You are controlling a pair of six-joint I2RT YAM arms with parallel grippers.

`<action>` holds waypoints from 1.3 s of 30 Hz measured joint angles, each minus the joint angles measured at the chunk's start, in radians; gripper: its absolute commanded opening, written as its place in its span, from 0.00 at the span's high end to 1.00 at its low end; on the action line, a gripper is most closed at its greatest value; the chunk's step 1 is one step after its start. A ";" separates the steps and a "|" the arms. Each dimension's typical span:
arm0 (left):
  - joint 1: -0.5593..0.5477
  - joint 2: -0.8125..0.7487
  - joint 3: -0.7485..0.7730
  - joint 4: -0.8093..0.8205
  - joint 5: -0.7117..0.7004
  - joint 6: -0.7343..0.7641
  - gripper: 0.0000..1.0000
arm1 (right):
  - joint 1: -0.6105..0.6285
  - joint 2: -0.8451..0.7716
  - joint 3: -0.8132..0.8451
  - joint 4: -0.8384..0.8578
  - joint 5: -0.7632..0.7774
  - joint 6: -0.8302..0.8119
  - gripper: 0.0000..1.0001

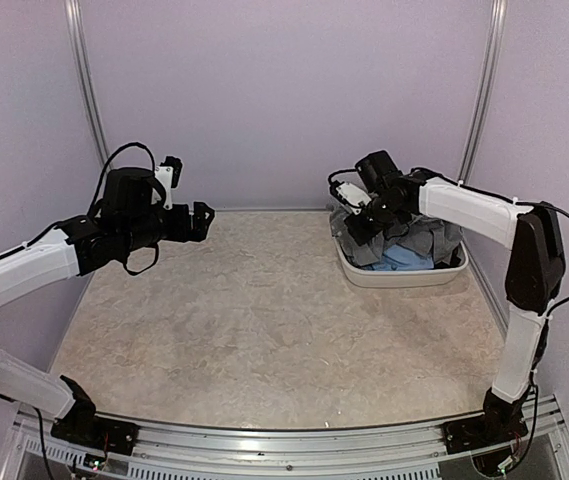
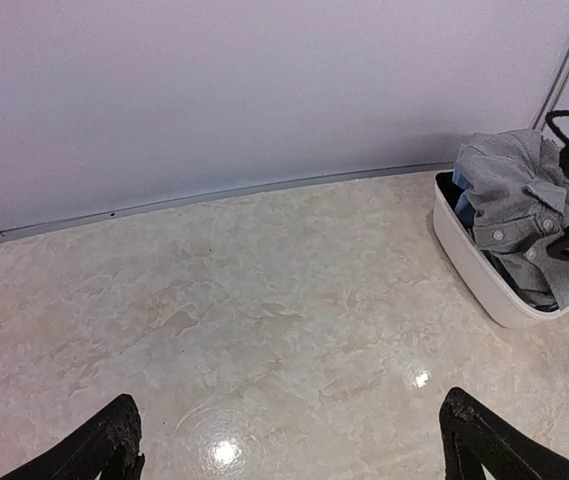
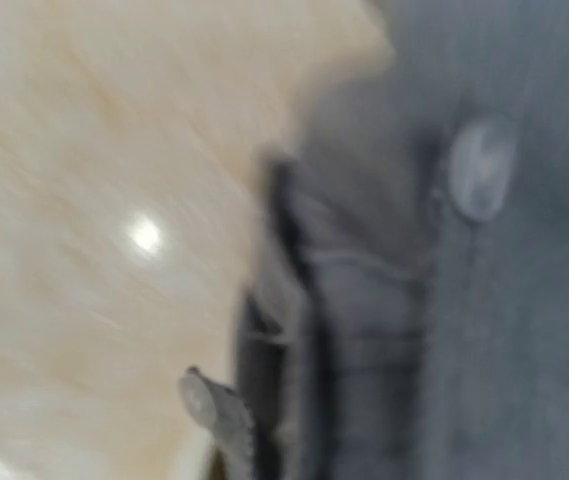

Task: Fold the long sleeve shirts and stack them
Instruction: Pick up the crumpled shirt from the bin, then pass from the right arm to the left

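The slate grey long sleeve shirt [image 1: 426, 240] lies crumpled in a white oval basin [image 1: 404, 281] at the back right, with the light blue shirt [image 1: 405, 260] under it. My right gripper [image 1: 360, 228] is down at the basin's left end, shut on a fold of the grey shirt. The right part of the blurred right wrist view is filled by that grey cloth [image 3: 414, 300] and its pale buttons [image 3: 481, 167]. In the left wrist view the grey shirt [image 2: 514, 195] hangs over the basin's rim [image 2: 464, 250]. My left gripper [image 1: 204, 220] hovers open at the back left, nothing between its fingers [image 2: 119, 440].
The beige marbled tabletop [image 1: 264, 320] stretches between the arms. Lilac walls close the back and both sides, with a metal strip along the far edge [image 2: 214, 195]. The basin stands close to the right wall.
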 measured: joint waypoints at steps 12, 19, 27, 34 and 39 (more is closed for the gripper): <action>-0.127 -0.061 0.030 0.078 0.071 0.019 0.01 | 0.031 -0.185 0.687 0.109 -0.663 0.196 1.00; -0.318 -0.030 0.092 0.253 0.079 0.036 0.01 | 0.050 -0.167 0.748 0.187 -0.856 0.346 1.00; -0.435 0.158 0.165 0.445 0.094 0.013 0.01 | 0.055 -0.071 0.658 0.164 -0.884 0.456 1.00; -0.446 0.196 0.036 0.565 -0.025 0.039 0.01 | 0.055 -0.150 0.557 0.198 -0.843 0.513 1.00; -0.492 0.143 -0.114 0.675 -0.134 0.101 0.01 | 0.055 -0.284 0.388 0.299 -0.766 0.571 1.00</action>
